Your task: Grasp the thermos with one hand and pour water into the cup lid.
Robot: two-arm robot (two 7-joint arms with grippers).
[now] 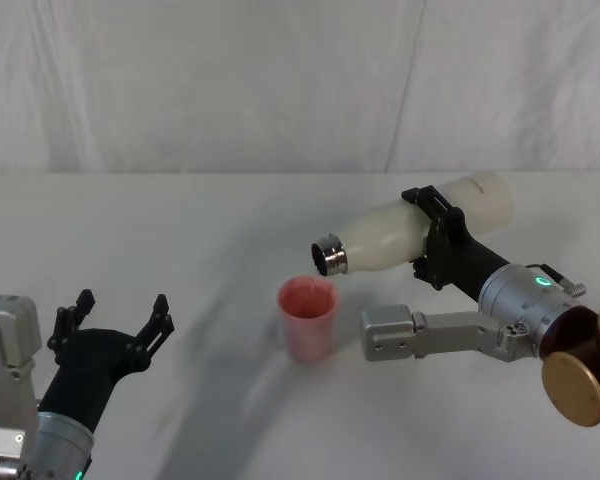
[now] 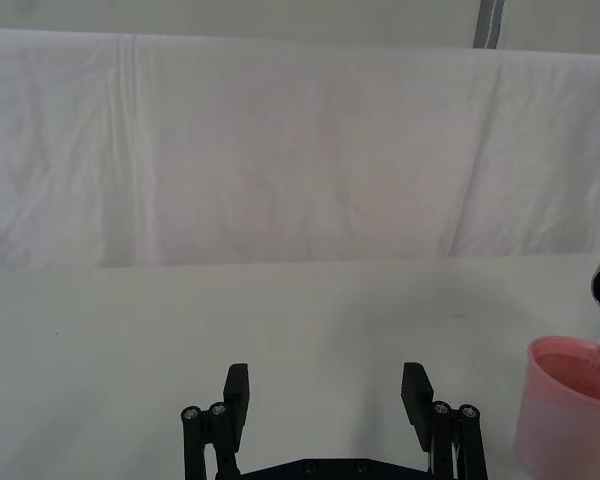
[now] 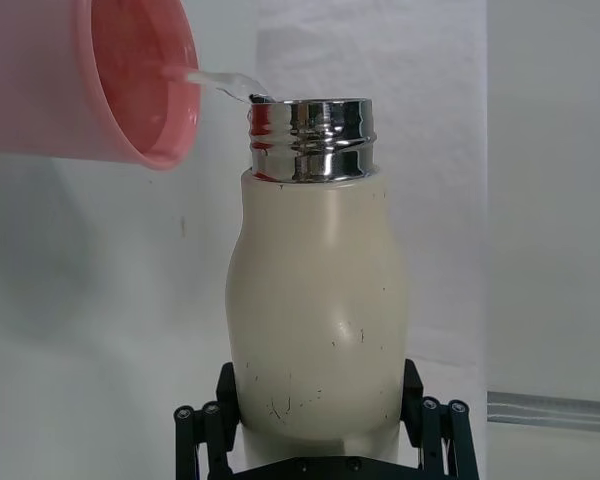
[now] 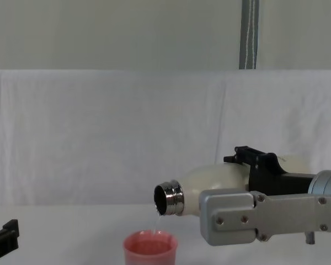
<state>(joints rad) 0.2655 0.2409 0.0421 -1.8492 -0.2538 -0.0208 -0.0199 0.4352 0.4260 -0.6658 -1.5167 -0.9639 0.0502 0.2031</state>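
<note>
Thermos (image 1: 412, 234): right of centre in the head view, held off the table and tipped nearly flat, steel neck (image 1: 330, 257) pointing toward frame left and slightly down, base toward the upper right. In the chest view (image 4: 215, 179), lower middle, neck mouth just above the pink cup. In the right wrist view (image 3: 318, 310), filling the centre, cream body scuffed with small dark marks.

Right gripper (image 1: 435, 238): clamped around the thermos body past its mid-length, black fingers on either side; in the right wrist view (image 3: 318, 425), low centre, fingers pressed against both flanks of the bottle.

Cup lid (image 1: 307, 318): standing upright on the white table (image 1: 180, 220), just below and slightly left of the thermos mouth in the head view; bottom centre of the chest view (image 4: 150, 248); lower right corner of the left wrist view (image 2: 568, 410); upper left of the right wrist view (image 3: 90, 75), rim close to the steel neck.

Water (image 3: 220, 84): thin clear stream running from the neck's lip into the cup; faintly visible in the chest view (image 4: 157, 223) as a fine line falling from the mouth to the cup.

Left gripper (image 1: 117, 320): lower left of the head view, fingers spread apart, holding nothing, well apart from the cup; bottom centre of the left wrist view (image 2: 325, 392).

Backdrop: white cloth (image 4: 99, 132) hanging behind the table.
</note>
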